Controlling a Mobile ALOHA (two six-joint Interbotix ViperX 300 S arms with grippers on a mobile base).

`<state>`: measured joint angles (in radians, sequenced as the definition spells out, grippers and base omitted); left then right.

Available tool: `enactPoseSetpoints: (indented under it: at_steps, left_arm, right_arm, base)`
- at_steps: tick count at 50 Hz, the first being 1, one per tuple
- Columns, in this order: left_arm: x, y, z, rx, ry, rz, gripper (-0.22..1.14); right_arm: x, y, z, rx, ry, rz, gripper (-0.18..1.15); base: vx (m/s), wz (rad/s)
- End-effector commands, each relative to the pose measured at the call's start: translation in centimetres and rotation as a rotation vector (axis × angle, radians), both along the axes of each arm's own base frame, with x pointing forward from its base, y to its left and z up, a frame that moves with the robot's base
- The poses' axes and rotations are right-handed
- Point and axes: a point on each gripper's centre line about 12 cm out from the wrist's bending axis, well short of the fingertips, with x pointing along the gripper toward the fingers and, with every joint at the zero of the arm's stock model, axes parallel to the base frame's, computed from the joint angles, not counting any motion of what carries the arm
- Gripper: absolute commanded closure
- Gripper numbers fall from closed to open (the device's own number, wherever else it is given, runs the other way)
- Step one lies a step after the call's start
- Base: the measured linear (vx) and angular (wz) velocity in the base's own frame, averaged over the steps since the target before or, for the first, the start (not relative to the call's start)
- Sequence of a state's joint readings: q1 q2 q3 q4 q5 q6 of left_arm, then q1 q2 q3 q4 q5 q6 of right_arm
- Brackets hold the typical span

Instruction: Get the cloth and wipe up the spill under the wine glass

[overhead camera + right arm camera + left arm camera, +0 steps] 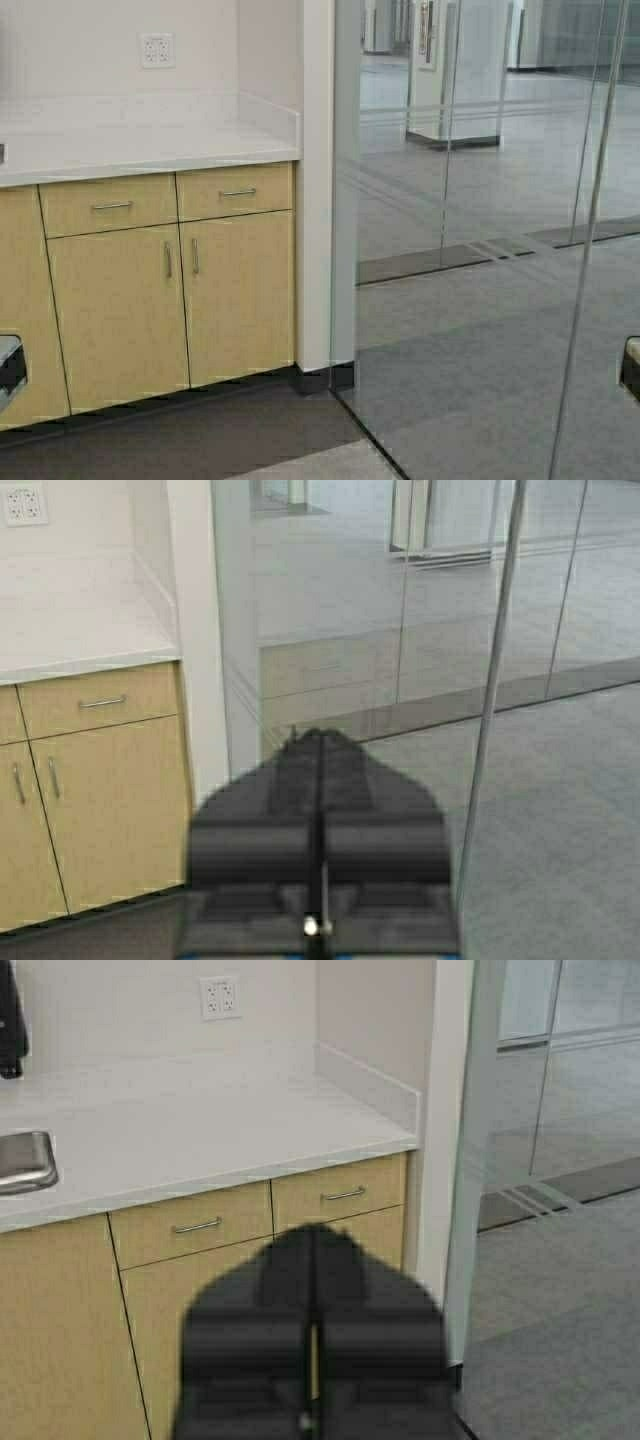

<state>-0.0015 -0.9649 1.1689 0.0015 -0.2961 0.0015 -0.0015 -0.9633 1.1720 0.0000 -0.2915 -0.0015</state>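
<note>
Both hands, left (312,1335) and right (318,840), hang pressed narrow and empty before the bare tabletop (150,150) and the glass wall; cloth and wine glass unseen, so approach step: drive to find them.

Sink (22,1160) cut by frame edge; dark object (10,1020) above it cropped, unidentifiable.

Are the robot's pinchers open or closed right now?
Both closed. The left gripper and the right gripper each show their two dark fingers pressed together, holding nothing, the left in front of the cabinets, the right in front of the glass wall.
</note>
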Motion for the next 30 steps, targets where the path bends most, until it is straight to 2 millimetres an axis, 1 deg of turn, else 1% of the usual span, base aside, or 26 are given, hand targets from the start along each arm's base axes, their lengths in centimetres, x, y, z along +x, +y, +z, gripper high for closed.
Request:
enactPoseSetpoints:
  at_steps: [1,5,9,21,30]
  left_arm:
    - [-1.1,-0.1,0.2,-0.02,-0.038,-0.007,0.93]
    - [-1.5,-0.1,0.8,-0.009,-0.063,-0.008,0.92]
    - [-1.3,-0.1,1.1,-0.003,-0.064,-0.008,0.89]
    - [0.6,-0.1,-0.1,-0.023,0.017,-0.01,0.89]
    - [0.7,-0.1,-0.2,-0.028,0.022,-0.01,0.89]
  right_arm:
    - [0.1,-0.1,-0.6,0.008,0.017,-0.006,0.94]
    - [0.1,-0.1,-0.6,0.012,0.017,-0.006,0.93]
    - [0.1,-0.1,-0.4,0.024,0.012,-0.005,0.92]
    - [0.3,-0.1,-0.4,0.025,0.02,-0.004,0.92]
    - [0.6,-0.1,-0.6,0.025,0.034,-0.004,0.92]
  base:
    - [0.0,0.0]
    - [0.0,-0.01]
    - [0.01,0.0]
    - [0.03,0.04]
    - [0.1,0.08]
